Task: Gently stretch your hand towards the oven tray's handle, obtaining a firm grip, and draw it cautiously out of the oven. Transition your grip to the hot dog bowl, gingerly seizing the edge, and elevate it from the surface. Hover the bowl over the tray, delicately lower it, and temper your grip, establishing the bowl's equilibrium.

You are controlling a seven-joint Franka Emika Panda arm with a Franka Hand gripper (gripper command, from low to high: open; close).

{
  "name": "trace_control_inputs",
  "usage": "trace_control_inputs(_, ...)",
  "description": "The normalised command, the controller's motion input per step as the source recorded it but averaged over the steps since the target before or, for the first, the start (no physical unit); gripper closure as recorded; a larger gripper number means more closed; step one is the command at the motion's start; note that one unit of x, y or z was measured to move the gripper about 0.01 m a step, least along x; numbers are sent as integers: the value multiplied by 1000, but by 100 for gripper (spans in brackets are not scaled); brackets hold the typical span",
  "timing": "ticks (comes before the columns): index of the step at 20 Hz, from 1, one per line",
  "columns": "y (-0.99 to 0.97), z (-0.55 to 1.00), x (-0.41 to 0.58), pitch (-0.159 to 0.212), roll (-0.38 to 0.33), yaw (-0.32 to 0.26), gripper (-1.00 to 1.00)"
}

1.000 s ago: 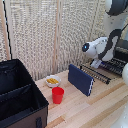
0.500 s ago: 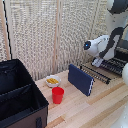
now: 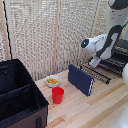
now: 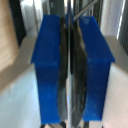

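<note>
Grey wire bars of the oven tray sit pinched between the hand's blue fingers, closed narrowly on its front edge, while the hot dog bowl rests well apart on the wooden tabletop.

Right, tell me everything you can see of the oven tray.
The oven tray is a flat grey rack of parallel wire bars that looks like metal. It lies level and drawn partly out of the oven, its front end reaching over the wooden surface behind the dark blue slab. In the wrist view the blue fingers sit close together around a thin dark edge, probably the tray's handle, though blur hides the contact.
</note>
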Motion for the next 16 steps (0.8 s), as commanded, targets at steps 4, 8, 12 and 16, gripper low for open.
trace_control_inputs(4,691,-4,186,50,57,-137,100)
trace_control_inputs(8,713,-86,246,66,44,-129,100)
trace_control_inputs(12,736,-99,161,63,15,-122,100)
trace_control_inputs(16,269,0,36,30,0,-28,100)
